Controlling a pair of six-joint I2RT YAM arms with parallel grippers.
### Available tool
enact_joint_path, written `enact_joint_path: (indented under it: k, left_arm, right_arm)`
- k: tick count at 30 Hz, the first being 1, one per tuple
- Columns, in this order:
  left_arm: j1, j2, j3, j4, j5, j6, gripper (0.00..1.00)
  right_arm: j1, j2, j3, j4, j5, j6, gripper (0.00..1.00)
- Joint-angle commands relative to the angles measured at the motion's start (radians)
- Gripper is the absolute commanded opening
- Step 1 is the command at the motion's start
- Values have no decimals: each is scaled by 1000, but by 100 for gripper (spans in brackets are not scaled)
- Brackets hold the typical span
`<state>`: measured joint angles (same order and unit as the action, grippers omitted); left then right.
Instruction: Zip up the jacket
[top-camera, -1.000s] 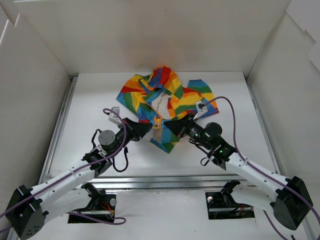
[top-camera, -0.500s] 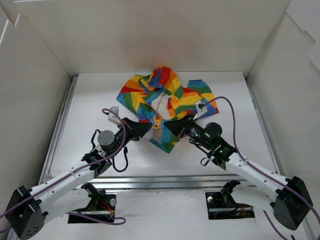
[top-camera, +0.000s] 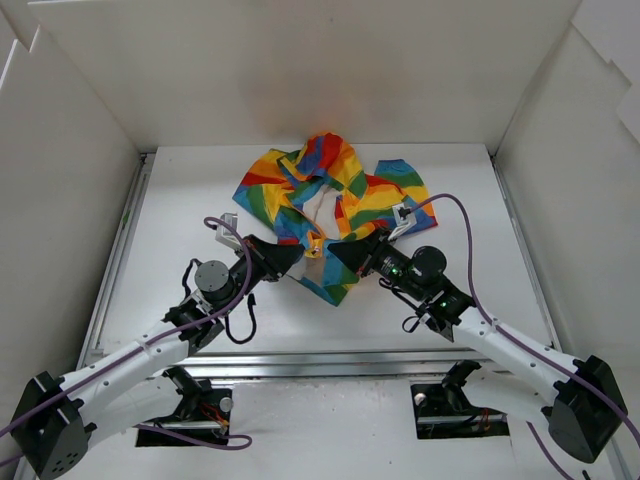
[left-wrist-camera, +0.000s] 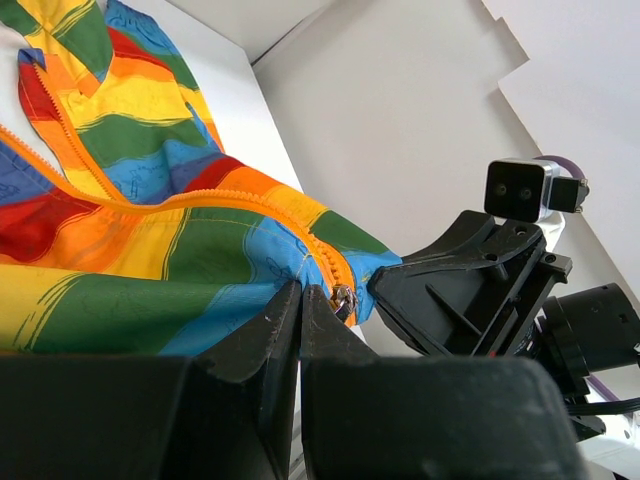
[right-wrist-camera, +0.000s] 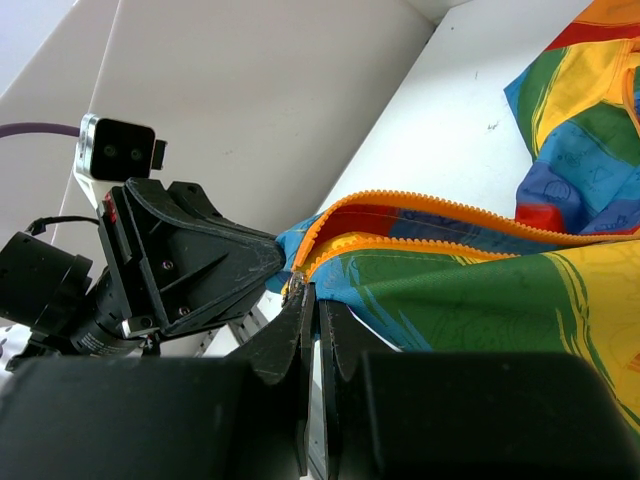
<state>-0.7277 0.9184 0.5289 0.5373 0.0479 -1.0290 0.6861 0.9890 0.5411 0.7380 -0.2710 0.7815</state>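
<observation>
The rainbow-striped jacket (top-camera: 340, 195) lies crumpled at the table's middle, its front open with white lining showing. Its orange zipper (left-wrist-camera: 190, 200) runs down to the near hem, where a small metal slider (left-wrist-camera: 343, 299) hangs. My left gripper (top-camera: 298, 256) is shut on the blue hem fabric just left of the slider, as the left wrist view (left-wrist-camera: 300, 289) shows. My right gripper (top-camera: 333, 251) faces it and is shut on the hem on the other side of the zipper (right-wrist-camera: 312, 291). The slider (right-wrist-camera: 296, 288) sits at its fingertips. The two grippers' tips are almost touching.
White walls enclose the table on the left, back and right. A metal rail (top-camera: 115, 250) runs along the table's left edge. Purple cables loop over both arms near the jacket (top-camera: 455, 215).
The right arm has shifted very slightly; the grippers and the jacket hem stay where they were.
</observation>
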Motion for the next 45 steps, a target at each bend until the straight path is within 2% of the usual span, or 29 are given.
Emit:
enact_joint_path:
  k: [1, 45]
  left_arm:
    - [-7, -3, 20, 110, 7, 9, 0]
    - [-35, -6, -12, 173, 20, 52, 0]
  right_arm:
    - [-6, -18, 20, 121, -16, -1, 0]
    - [1, -3, 37, 141, -4, 10, 0]
